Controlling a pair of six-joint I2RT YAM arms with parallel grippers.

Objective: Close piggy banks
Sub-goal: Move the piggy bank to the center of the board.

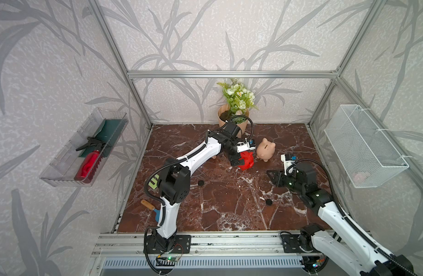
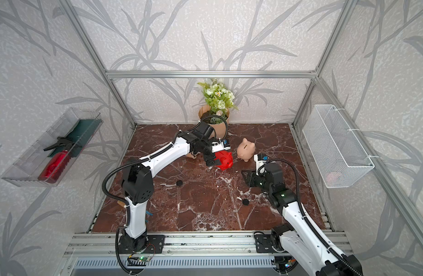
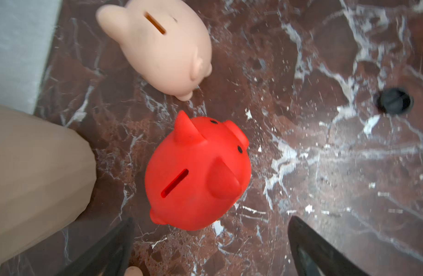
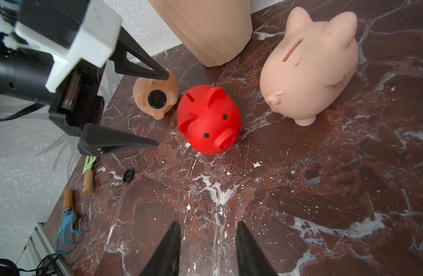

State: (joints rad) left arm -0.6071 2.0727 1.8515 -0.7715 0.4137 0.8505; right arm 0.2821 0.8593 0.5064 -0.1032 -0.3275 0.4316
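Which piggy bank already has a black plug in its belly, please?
The smaller peach piggy bank, tipped over; the red piggy bank and larger peach one stand upright, bellies hidden.

Red pig (image 3: 196, 172): smooth plastic, soft satin sheen. Large peach pig (image 4: 308, 69): matt plastic, dark scuff marks on the flank. Small tan pig (image 4: 140, 92): matt plastic; its round plug (image 4: 156, 98) is glossy black. Tabletop (image 1: 229, 203): polished red-brown marble look with white veins. Flowerpot (image 4: 205, 31): matt, faceted. Tool handle (image 4: 87, 181): bare wood. Basket (image 1: 363, 145): white wire mesh. Frame bar (image 1: 229, 74): brushed metal.
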